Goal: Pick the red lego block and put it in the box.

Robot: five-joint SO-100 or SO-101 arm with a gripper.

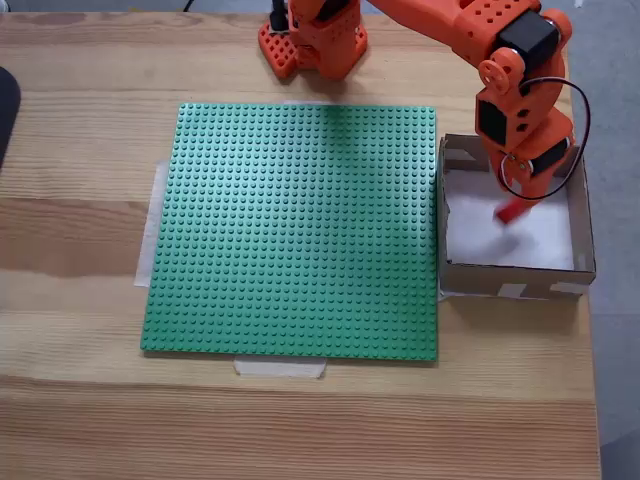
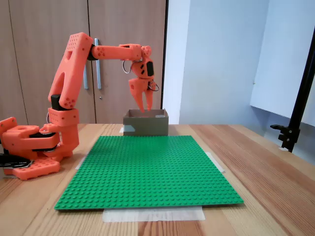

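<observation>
While the orange arm [image 1: 470, 40] is stretched out from its base [image 2: 29, 152] on the wooden table [image 1: 80, 420], its gripper [image 1: 510, 212] is held over the box [image 1: 515, 278]; in a fixed view from above, the gripper points down into the box, and in a fixed view from the side its fingers [image 2: 146, 101] hang just above the box's [image 2: 145, 125] top edge; the fingers are seen close together there, with only a thin gap between them.

A small red piece [image 1: 511, 211] is seen at the gripper's tip in the view from above, over the white floor of the box; it looks like the red lego block, but it is too small and blurred to be sure, and it cannot be told whether it is pinched by the fingers or lies on the floor; so whether the gripper is gripping it cannot be told.

The box is made of brown cardboard with low walls; it is set just beside the right edge of the big green plate [image 1: 290, 230] in the view from above; the green plate [image 2: 147, 169] is laid flat on the table, and pale tape [image 1: 280, 367] is stuck under its edges.
</observation>
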